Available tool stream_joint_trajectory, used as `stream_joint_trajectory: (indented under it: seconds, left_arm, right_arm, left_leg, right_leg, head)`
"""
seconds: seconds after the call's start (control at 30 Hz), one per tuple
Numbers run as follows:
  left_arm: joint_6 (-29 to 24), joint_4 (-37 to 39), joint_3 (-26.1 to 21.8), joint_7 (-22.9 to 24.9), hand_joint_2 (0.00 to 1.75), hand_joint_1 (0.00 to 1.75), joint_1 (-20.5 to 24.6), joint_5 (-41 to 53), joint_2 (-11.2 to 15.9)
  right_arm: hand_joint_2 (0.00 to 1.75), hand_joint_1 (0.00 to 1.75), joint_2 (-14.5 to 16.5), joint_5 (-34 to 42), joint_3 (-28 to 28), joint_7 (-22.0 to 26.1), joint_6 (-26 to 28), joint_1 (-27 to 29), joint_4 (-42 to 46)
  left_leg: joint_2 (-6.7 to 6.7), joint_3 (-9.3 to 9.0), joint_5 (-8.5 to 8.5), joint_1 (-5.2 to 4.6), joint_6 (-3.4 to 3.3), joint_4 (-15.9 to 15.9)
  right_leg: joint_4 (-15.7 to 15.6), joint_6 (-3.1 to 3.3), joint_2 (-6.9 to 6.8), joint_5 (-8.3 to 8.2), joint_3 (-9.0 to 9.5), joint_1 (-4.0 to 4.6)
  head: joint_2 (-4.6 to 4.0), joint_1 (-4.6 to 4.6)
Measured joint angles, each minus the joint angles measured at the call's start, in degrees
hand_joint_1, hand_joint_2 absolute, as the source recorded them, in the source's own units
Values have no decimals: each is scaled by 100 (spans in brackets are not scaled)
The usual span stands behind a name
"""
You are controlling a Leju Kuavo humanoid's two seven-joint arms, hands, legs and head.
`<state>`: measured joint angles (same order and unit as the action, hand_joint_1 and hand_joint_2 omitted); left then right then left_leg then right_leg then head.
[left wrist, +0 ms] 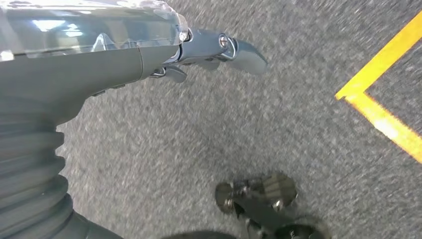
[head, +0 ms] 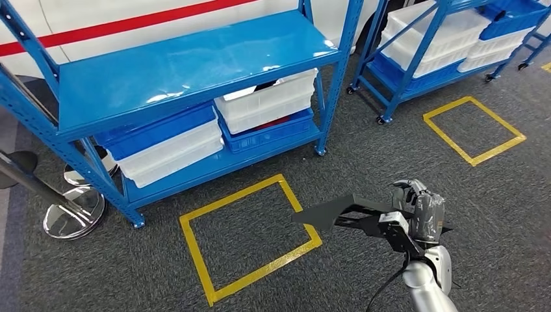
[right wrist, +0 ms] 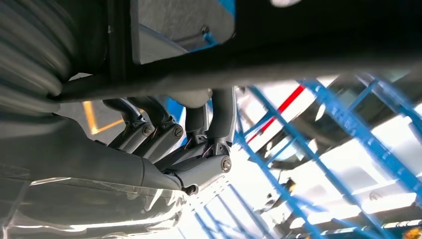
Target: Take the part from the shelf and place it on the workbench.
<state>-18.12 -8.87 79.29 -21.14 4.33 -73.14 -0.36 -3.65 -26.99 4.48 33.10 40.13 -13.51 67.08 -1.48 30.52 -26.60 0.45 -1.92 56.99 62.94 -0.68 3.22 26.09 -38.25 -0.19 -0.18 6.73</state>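
Note:
My right hand grips a flat black part that sticks out to the left, above the grey carpet beside a yellow floor square. In the right wrist view the dark fingers curl up around the black part, which crosses the picture as a dark band. The blue shelf stands ahead, its top board bare. My left hand hangs over the carpet with nothing in it, its fingers loosely bent.
White and blue bins fill the lower shelf level. A second blue rack on wheels with white bins stands to the right. Yellow tape squares mark the floor. Chrome post bases stand at the left.

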Motion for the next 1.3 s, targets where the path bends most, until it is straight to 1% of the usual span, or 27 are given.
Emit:
stream_joint_trajectory:
  seconds: [0.03, 0.07, 0.1, 0.13, 0.17, 0.23, 0.3, 0.33, 0.4, 0.43, 0.5, 0.57, 0.6, 0.63, 0.67, 0.7, 0.77, 0.83, 0.9, 0.93, 1.0, 1.07, 1.13, 1.17, 1.2, 1.23, 1.3]
  left_arm:
    - [6, 0, 1, -2, 175, 0, -8, 1, 1]
    - [17, 0, 3, -4, 175, 0, -18, 2, 1]
    - [32, 0, 7, -4, 175, 0, -26, 5, -1]
    - [44, 0, 11, 3, 175, 0, -29, 5, -4]
    - [55, 0, 16, 15, 175, 0, -27, 3, -9]
    - [61, 0, 23, 43, 175, 0, -19, -11, -16]
    - [48, 0, 26, 55, 175, 0, -9, -31, -15]
    - [34, 0, 27, 59, 175, 0, -2, -39, -13]
    - [-5, 0, 33, 72, 175, 0, 19, -48, -12]
    - [-20, 0, 37, 82, 175, 0, 30, -48, -11]
    - [-40, 0, 44, 105, 175, 0, 42, -48, -9]
    - [-68, 0, 51, 120, 175, 0, 40, -49, -8]
    - [-91, 0, 55, 133, 175, 0, 44, -41, -8]
    - [-115, 0, 59, 144, 175, 0, 52, -31, -7]
    - [-139, 0, 65, 161, 175, 0, 58, -15, -7]
    - [-157, 0, 73, 183, 175, 0, 59, 0, -6]
    - [-191, 4, 89, 219, 175, 0, 52, 11, 7]
    - [-221, 8, 98, 241, 175, 0, 57, 2, 24]
    - [-240, 9, 99, 249, 175, 0, 67, -29, 28]
    - [-245, 9, 99, 252, 175, 0, 76, -51, 24]
    - [-261, 9, 95, 258, 175, 0, 91, -108, 16]
    - [-289, 9, 86, 265, 175, 0, 80, -178, 14]
    - [-304, 9, 68, 263, 175, 0, 63, -251, 14]
    - [-304, 9, 56, 258, 175, 0, 63, -280, 12]
    - [-304, 9, 43, 251, 175, 0, 68, -303, 8]
    - [-304, 9, 29, 245, 175, 0, 74, -326, 3]
    - [-317, 10, -5, 240, 175, 0, 87, -374, -3]
  right_arm:
    - [175, 175, -2, -4, 0, -4, 0, -5, 10]
    - [175, 175, -2, -17, -3, -15, -1, 0, 25]
    - [175, 175, -1, -38, -10, -32, -1, 24, 46]
    - [175, 175, -1, -62, -22, -56, -2, 58, 78]
    - [175, 175, -1, -82, -36, -83, -3, 92, 120]
    - [175, 175, -2, -99, -65, -119, -4, 128, 208]
    - [175, 175, -2, -121, -97, -131, -4, 123, 269]
    - [175, 175, -2, -141, -122, -134, -3, 120, 287]
    - [175, 175, -5, -193, -195, -151, -2, 128, 307]
    - [175, 175, -6, -214, -239, -163, -1, 136, 325]
    - [175, 175, -7, -247, -305, -190, 0, 147, 380]
    - [175, 175, -7, -280, -356, -198, 0, 163, 427]
    - [175, 175, -4, -295, -386, -193, 0, 183, 441]
    - [175, 175, -1, -311, -420, -184, 0, 210, 453]
    - [175, 175, 2, -325, -457, -172, 0, 241, 471]
    - [175, 175, 6, -336, -492, -158, 0, 270, 491]
    - [175, 175, 15, -371, -561, -127, 0, 309, 537]
    - [175, 175, 28, -410, -615, -103, 0, 322, 563]
    - [175, 175, 45, -445, -647, -95, 0, 334, 580]
    - [175, 175, 53, -464, -659, -94, 0, 345, 590]
    - [175, 175, 64, -494, -678, -93, -1, 323, 597]
    - [175, 175, 82, -557, -685, -93, -2, 250, 577]
    - [175, 175, 121, -727, -685, -96, -2, 179, 539]
    - [175, 175, 142, -833, -686, -103, -2, 145, 521]
    - [175, 175, 160, -922, -686, -116, -2, 107, 509]
    - [175, 175, 175, -1000, -686, -142, -2, 59, 502]
    - [175, 175, 202, -1165, -686, -237, -5, -65, 489]
  left_leg:
    - [75, 2, 7, -4, -10, -9]
    - [154, 10, 9, -5, -11, -7]
    - [231, 16, 8, -4, -9, -3]
    - [307, 20, 5, 0, -3, 1]
    - [380, 22, -1, 6, 10, 7]
    - [517, 16, -27, 12, 59, 28]
    - [631, 10, -60, -9, 136, 50]
    - [682, 2, -71, -20, 177, 51]
    - [772, -24, -83, -20, 258, 41]
    - [747, -27, -118, -9, 295, 66]
    - [533, 99, -360, 17, 337, 396]
    - [285, 442, -765, 23, 333, 1162]
    - [229, 609, -900, 22, 326, 1525]
    - [200, 703, -930, 18, 315, 1727]
    - [182, 693, -844, 16, 297, 1704]
    - [147, 580, -662, 14, 269, 1458]
    - [-97, 240, -273, 18, 192, 676]
    - [-287, 58, -135, 15, 154, 208]
    - [-206, 39, -136, 1, 133, 133]
    - [-134, 21, -106, 7, 104, 92]
    - [14, -17, -36, 27, 44, 1]
    - [162, -20, -10, 16, 18, -29]
    - [316, -15, -15, 4, 24, -24]
    - [389, -16, -22, 5, 34, -19]
    - [454, -20, -35, 9, 52, -11]
    - [517, -29, -54, 13, 78, 3]
    - [628, -39, -99, -1, 149, 28]
  right_leg:
    - [331, -38, -150, 181, -156, -14]
    - [703, -75, -225, 347, -329, -41]
    - [994, -111, -264, 440, -459, -72]
    - [1105, -142, -288, 434, -500, -102]
    - [980, -168, -318, 327, -418, -128]
    - [234, -188, -506, 15, -2, -151]
    - [-332, -118, -674, -138, 296, -115]
    - [-413, -65, -691, -133, 324, -89]
    - [-416, 34, -566, -154, 302, -66]
    - [-431, 76, -511, -168, 300, -72]
    - [-462, 160, -406, -202, 298, -91]
    - [-463, 212, -297, -219, 280, -77]
    - [-460, 226, -233, -224, 270, -60]
    - [-454, 233, -159, -227, 263, -42]
    - [-445, 236, -83, -230, 260, -27]
    - [-434, 235, -5, -231, 260, -15]
    - [-402, 220, 141, -237, 245, 2]
    - [-382, 165, 280, -263, 196, -6]
    - [-398, 79, 422, -310, 149, -32]
    - [-396, 48, 426, -317, 134, -42]
    - [-177, -1, 196, -170, 14, -30]
    - [489, -43, -149, 189, -302, -46]
    - [1091, -96, -278, 397, -578, -93]
    - [1120, -119, -304, 350, -580, -118]
    - [895, -137, -341, 203, -453, -140]
    - [494, -150, -421, 18, -232, -156]
    - [-183, -114, -598, -195, 132, -128]
  head:
    - [1, -1]
    - [1, -1]
    - [1, -1]
    - [1, -1]
    - [1, 0]
    - [0, 0]
    - [0, 0]
    - [0, 0]
    - [0, 0]
    - [0, 0]
    - [0, 1]
    - [0, 1]
    - [0, 0]
    - [0, 0]
    - [0, 0]
    - [0, 0]
    - [0, 0]
    - [0, 1]
    - [0, 1]
    - [0, 0]
    - [0, 0]
    - [0, -1]
    - [0, -1]
    - [0, -1]
    - [0, 0]
    - [1, 0]
    - [1, 0]
